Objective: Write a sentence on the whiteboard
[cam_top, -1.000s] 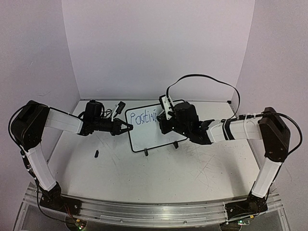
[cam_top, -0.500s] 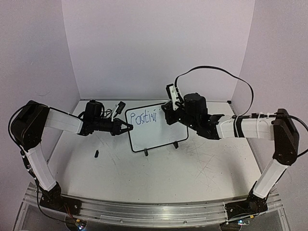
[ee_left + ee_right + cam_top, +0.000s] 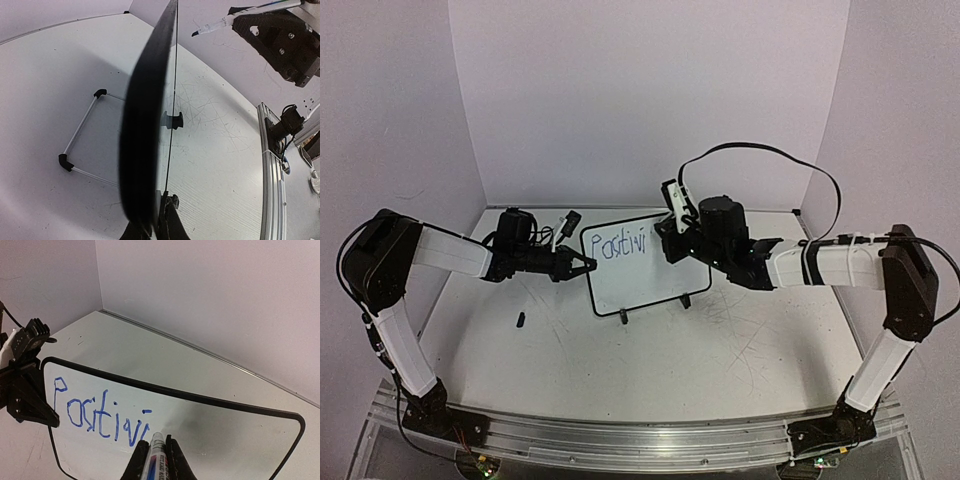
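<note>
The small white rectangular whiteboard [image 3: 645,275] with thin black frame stands mid-frame on the white worktop [image 3: 720,350]. Blue handwritten text [image 3: 100,415], reading "Positivi", fills its upper left. The left hand [image 3: 582,265] clamps its left edge. The right hand [image 3: 156,442] is closed on a white marker [image 3: 159,465], with the tip at the last letter.

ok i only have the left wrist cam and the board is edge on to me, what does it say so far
observer: the sentence reads "Positivi" in blue, on one line, across the left part of the whiteboard.
operator: where's the pen tip relative to that
observer: in the right wrist view the marker points at the spot just right of the last i. i cannot tell whether it touches.
operator: any room left on that line
observer: yes, the board's right half is blank in both the top and right wrist views.
</note>
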